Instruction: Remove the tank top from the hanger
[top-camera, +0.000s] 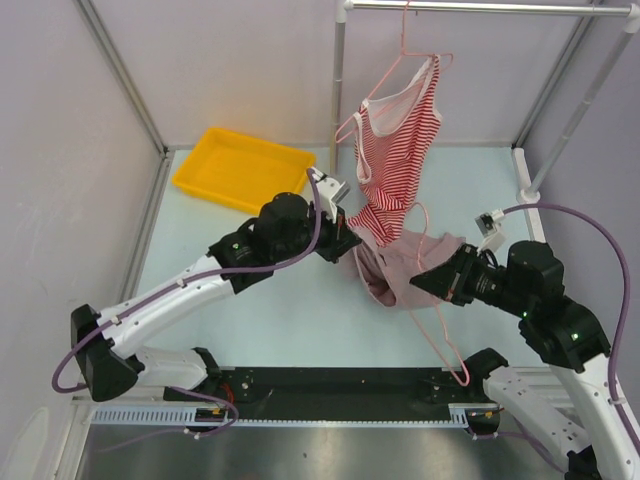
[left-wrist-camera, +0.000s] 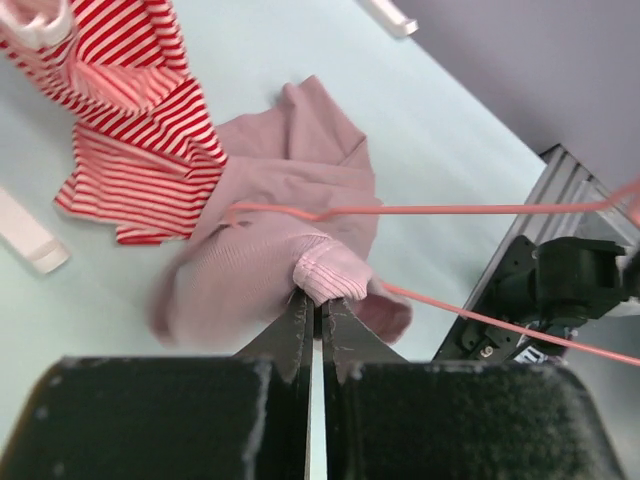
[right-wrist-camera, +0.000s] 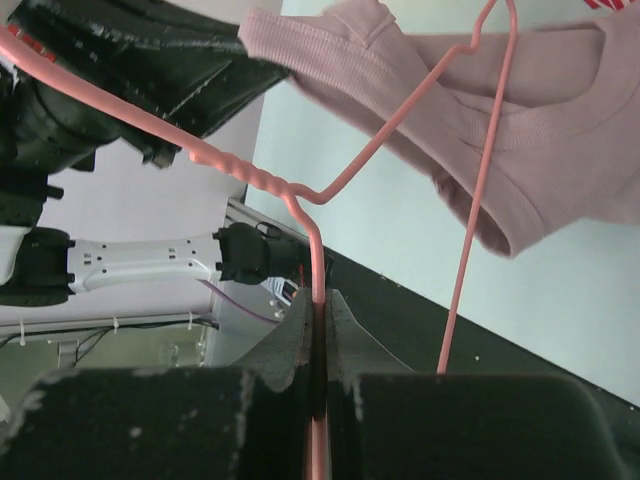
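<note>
Overhead and two wrist views of a two-arm garment-removal step.

The left claw is closed, with only a sliver of gap, on a folded ribbed edge of the pink tank top. The right claw is clamped tight on the stem of the pink wire hanger, below its twisted neck. The division of labour appears deliberate: one arm anchors the rigid frame while the other takes the cloth, so that drawing the two apart would slip the garment off the wire.

The pink tank top hangs bunched above the pale bench between the two claws, near its middle. The hanger wire runs across and over the fabric in the left wrist view. The right wrist view shows the shoulder of the wire passing close to the neckline. Whether a strap is looped over the frame cannot be settled from these angles, though the task seems unfinished.

A red-and-white striped tank top hangs from a second hanger on the rail. Its hem hangs above the bench beside the pink cloth. A yellow tray sits at the far left of the bench, probably as a receptacle.

No brand mark, label or legible writing is visible on garment, hanger or tray.
</note>
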